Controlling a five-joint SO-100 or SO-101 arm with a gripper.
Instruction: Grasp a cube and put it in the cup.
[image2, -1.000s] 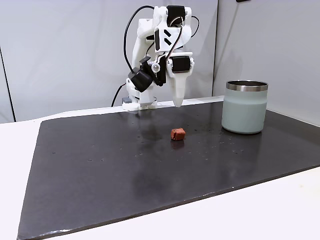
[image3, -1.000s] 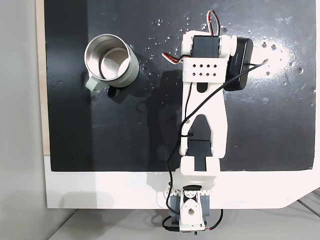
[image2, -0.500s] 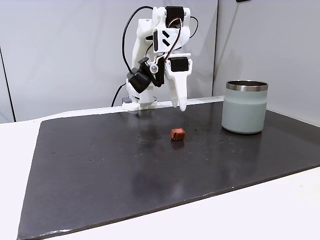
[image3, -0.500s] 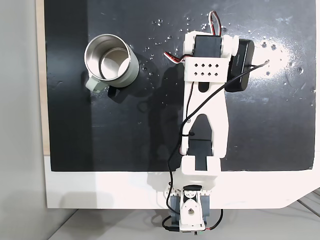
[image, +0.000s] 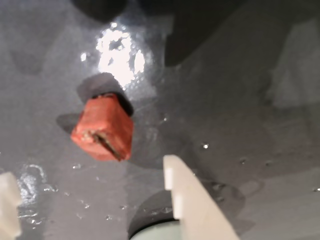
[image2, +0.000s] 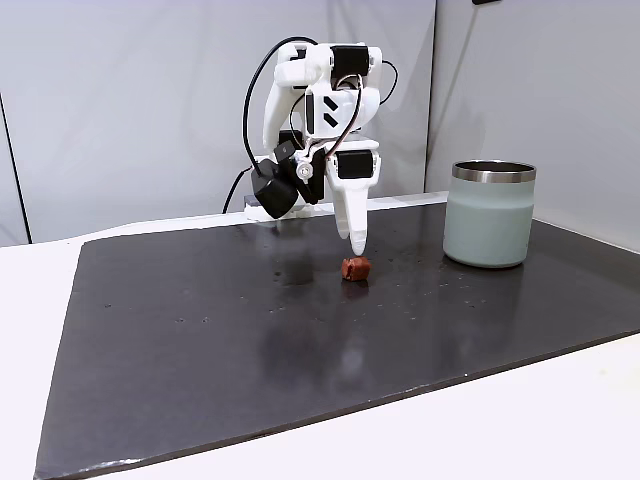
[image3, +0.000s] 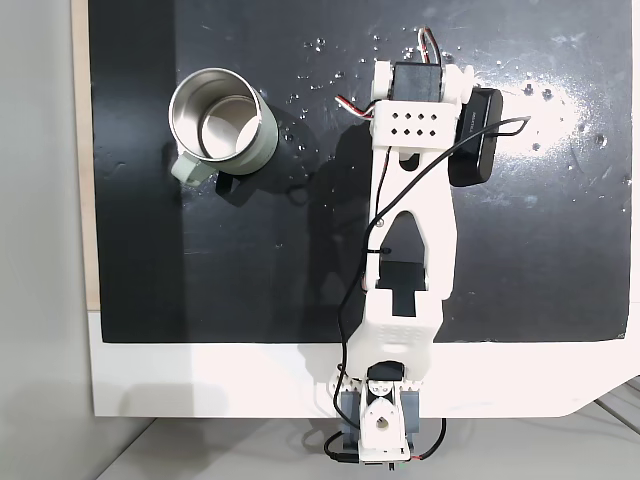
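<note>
The cube (image2: 355, 267) sat on the dark mat (image2: 200, 330), near the middle, and nothing was touching it. In the wrist view the cube (image: 103, 128) lay a little tipped, with a rough crack along one edge, and it was just ahead of the two white fingers (image: 192, 200). The gripper (image2: 356, 246) was open, and the cube was not yet between the fingers. A second before, the gripper had hung a little higher over the mat. Half a second before, it had started to open. By this moment it had come down low, so the fingertips were just above the cube in the side fixed view. From above, the arm (image3: 410, 230) reached about as far across the mat as before. The cube itself had not moved at all. The cup (image2: 489, 213) had stayed put too, standing upright, well away from the cube, and it looked empty (image3: 222, 123) from above. So the arm was reaching for the cube, the grab was probably next, and none of the carrying had been done.
</note>
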